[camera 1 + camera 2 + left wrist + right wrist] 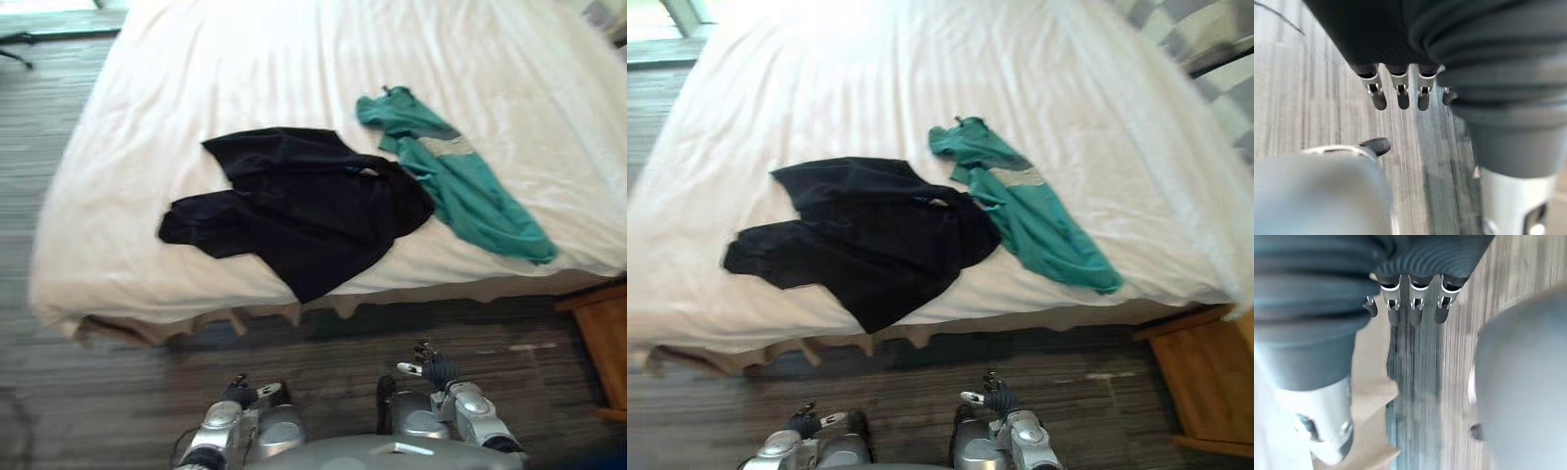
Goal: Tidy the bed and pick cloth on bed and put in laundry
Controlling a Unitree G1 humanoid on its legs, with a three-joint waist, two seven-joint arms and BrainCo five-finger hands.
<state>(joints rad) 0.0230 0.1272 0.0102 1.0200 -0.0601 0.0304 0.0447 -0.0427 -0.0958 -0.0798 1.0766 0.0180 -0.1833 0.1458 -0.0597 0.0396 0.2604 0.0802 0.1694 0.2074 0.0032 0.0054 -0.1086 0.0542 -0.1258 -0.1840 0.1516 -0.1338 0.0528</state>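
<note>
I see a black garment [304,206] on the bed [245,69], with a teal garment [451,181] at its three o'clock. My left hand [1401,94] and right hand [1414,311] hang straight-fingered, empty.

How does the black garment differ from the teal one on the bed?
The black garment spreads wide; the teal garment is a narrower, slanted strip. The teal garment carries a pale band; the black garment looks plain. Both lie crumpled on the white bed.

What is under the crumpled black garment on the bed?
The white bed sheet shows around the crumpled black garment, which lies on it; its lower tip hangs over the near edge. Anything beneath the cloth is covered.
</note>
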